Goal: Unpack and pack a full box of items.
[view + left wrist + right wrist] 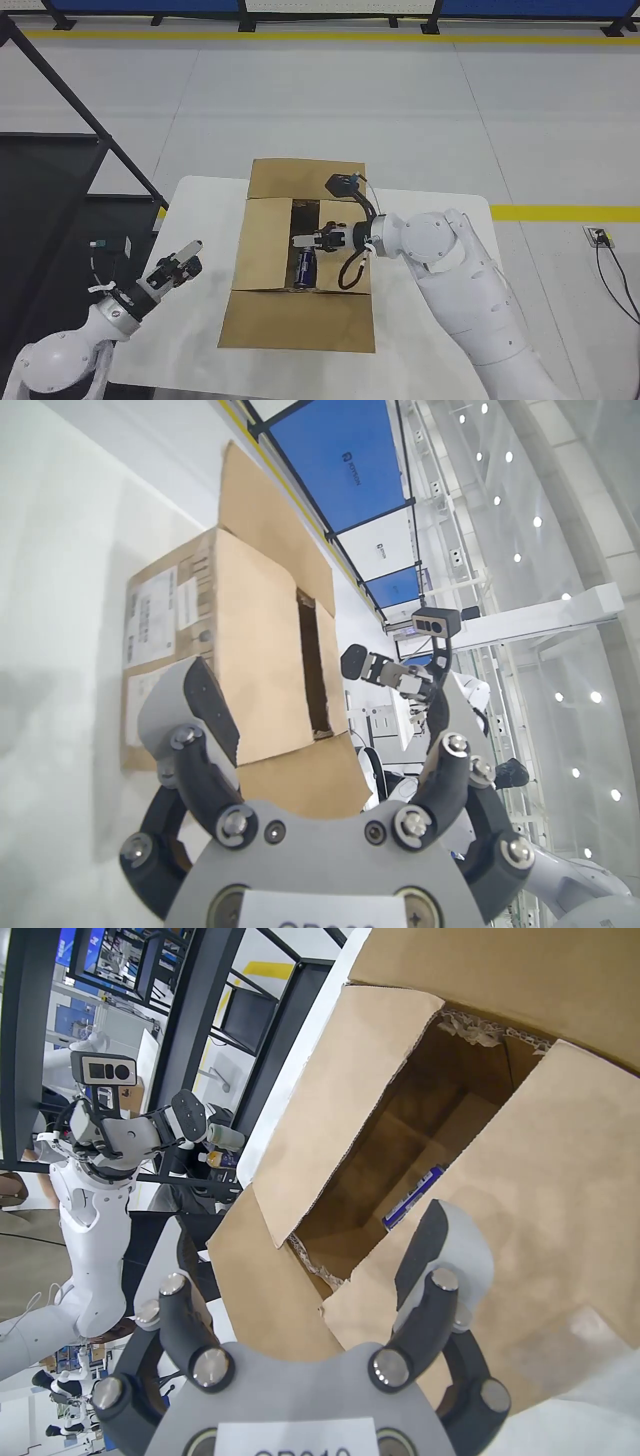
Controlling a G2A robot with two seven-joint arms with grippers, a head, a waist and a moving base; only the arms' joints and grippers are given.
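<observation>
A brown cardboard box (pixel 305 178) sits mid on the white table (pixel 200 200), top open, flaps (pixel 262 245) folded out. The two side flaps lean in a bit, so the hole is just a thin slot. R gripper (pixel 305 240) hangs right over that slot, fingers spread wide, nothing in them. Down inside the box, under it, is a dark blue item (pixel 305 268), partly hid by a flap in the R wrist view. L gripper (pixel 185 262) is left of the box, well apart from it, near the table's left edge, also spread wide & empty. A looped black cable (pixel 350 275) by the R wrist hangs over the right flap. A black metal frame (pixel 80 100) stands left of the table. A yellow floor line (pixel 560 212) runs on the right.
</observation>
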